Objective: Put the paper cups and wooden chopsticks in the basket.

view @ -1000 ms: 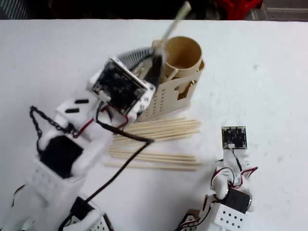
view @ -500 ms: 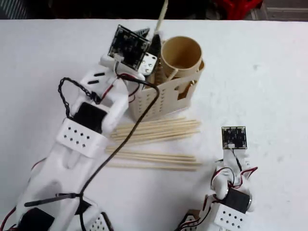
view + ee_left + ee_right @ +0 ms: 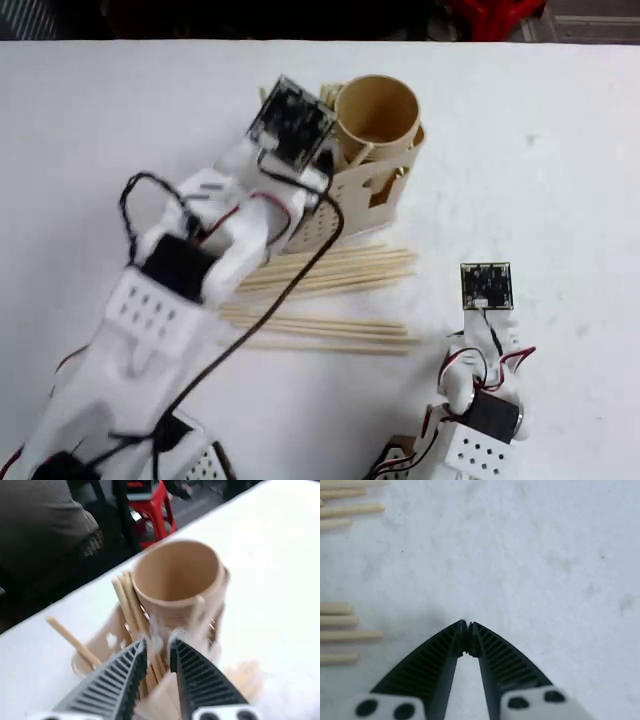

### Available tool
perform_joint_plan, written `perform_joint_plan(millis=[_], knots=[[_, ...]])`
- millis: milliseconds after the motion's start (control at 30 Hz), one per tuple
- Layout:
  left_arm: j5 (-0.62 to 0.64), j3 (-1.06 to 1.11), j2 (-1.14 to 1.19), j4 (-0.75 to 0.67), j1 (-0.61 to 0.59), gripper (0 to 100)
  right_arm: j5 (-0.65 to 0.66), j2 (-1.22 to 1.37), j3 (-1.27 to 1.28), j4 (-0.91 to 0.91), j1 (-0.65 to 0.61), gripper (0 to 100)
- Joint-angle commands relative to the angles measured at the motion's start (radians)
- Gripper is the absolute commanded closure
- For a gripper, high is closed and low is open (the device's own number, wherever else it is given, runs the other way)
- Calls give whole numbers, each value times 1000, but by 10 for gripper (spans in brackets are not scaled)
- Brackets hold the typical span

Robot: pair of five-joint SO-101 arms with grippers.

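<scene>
The white desk carries everything. The left arm stretches across it to the basket, which stands toward the far side with a paper cup upright inside. From the high view the arm covers much of the basket. The left wrist view looks in and shows several chopsticks standing beside the cup, and one leaning outward.

Two loose rows of wooden chopsticks lie flat on the desk just in front of the basket. The left gripper hangs over the basket, its fingers a narrow gap apart. The right gripper sits over bare desk beside the chopstick ends, its fingers pressed together on nothing.
</scene>
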Motion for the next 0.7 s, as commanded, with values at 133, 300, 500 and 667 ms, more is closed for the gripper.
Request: perform_joint_plan(millis=[133,300,500,667], knots=[[-124,-20,-117,302,157,897,-9,1,9,8,4,981],[-158,14,90,342,170,895,-9,1,9,8,4,981],[-304,12,406,233,209,879,-9,1,9,8,4,981],[-491,-5,671,170,208,867,-9,1,9,8,4,981]])
